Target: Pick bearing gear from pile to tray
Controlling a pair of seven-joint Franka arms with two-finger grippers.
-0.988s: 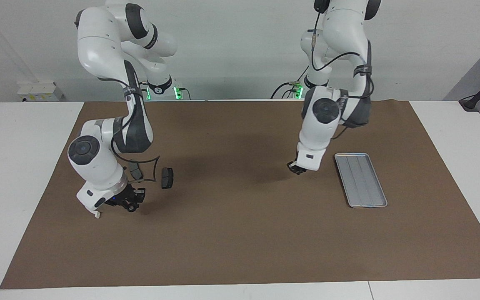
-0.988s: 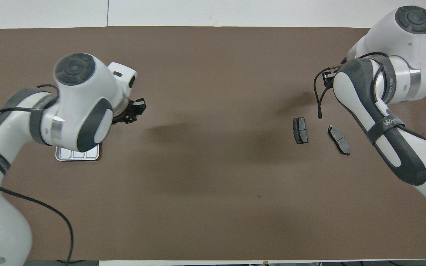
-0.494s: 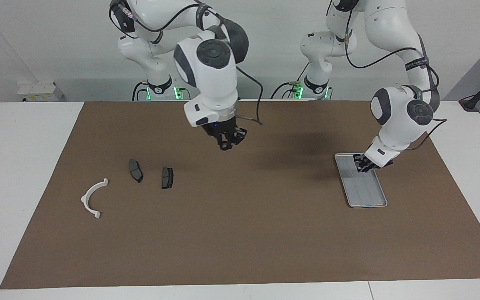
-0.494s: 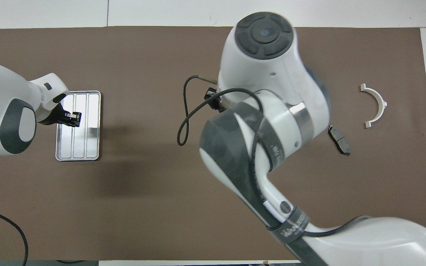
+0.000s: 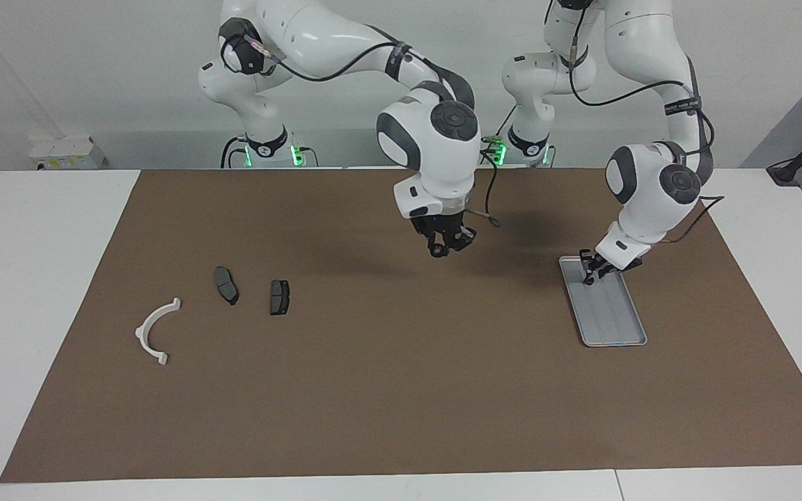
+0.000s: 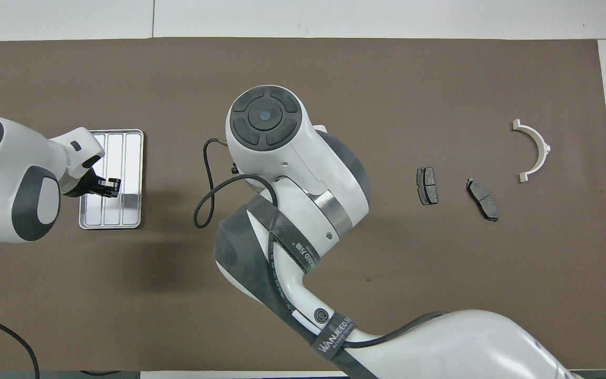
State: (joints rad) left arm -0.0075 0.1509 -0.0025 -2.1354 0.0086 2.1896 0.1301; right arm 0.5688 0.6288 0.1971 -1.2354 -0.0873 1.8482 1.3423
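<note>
Tray [image 5: 610, 323], silver, toward the left arm's end of the table. Left gripper [image 5: 587, 276] over the tray's robot-side end; finger state cannot be told. Right gripper [image 5: 443, 245] raised over the brown mat [image 5: 401, 390] mid-table, holding a small dark piece, possibly the bearing gear. Two brake pads [image 5: 225, 284] and white bracket [image 5: 154, 332] well apart from tray, toward the right arm's end.

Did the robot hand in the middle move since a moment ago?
Yes. The right gripper has moved away from the brake pads toward the tray, and is now above the mat's middle.
</note>
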